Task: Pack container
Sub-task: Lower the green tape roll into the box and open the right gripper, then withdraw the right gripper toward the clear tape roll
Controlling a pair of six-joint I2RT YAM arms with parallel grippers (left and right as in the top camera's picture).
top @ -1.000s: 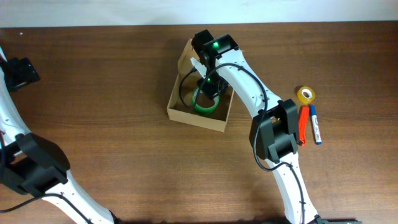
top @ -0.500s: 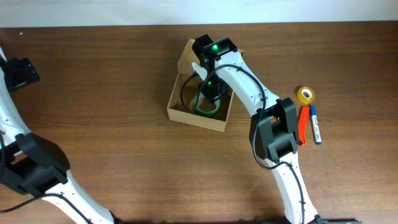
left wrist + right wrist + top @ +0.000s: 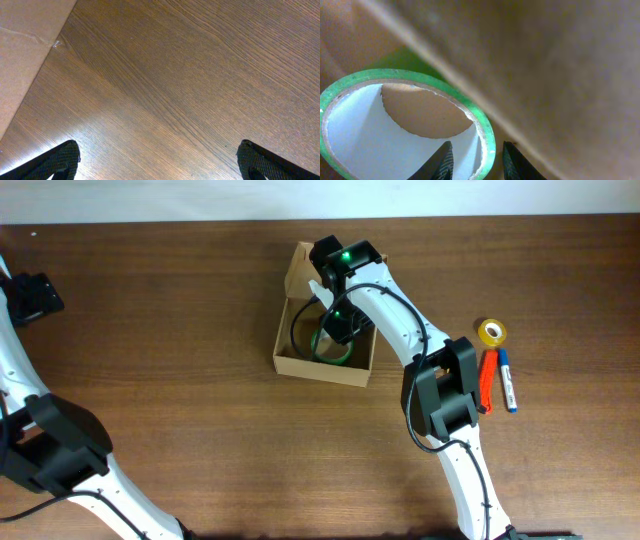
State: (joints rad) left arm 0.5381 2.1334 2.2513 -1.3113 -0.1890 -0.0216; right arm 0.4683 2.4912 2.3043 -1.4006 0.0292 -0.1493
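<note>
The container [image 3: 320, 370], a tan cardboard box with its flap lid standing open at the back, lies in the middle of the table. A green tape roll [image 3: 330, 354] rests inside it. My right gripper [image 3: 337, 326] reaches down into the box. In the right wrist view its fingers [image 3: 444, 162] stand on either side of the green roll's rim [image 3: 487, 135] with a little gap on each side, so the right gripper [image 3: 477, 161] is open. The box's inner wall [image 3: 560, 75] is close on the right. My left gripper [image 3: 160, 160] is wide open over bare wood.
A yellow tape roll [image 3: 490, 332], a red utility knife and a blue marker [image 3: 508, 380] lie at the right of the table. The left arm [image 3: 35, 295] is at the far left edge, well away from the box.
The right gripper's jaws have parted and let go of the green tape roll, which now rests in the box. The box has shifted slightly to the right. The left arm has not moved.
</note>
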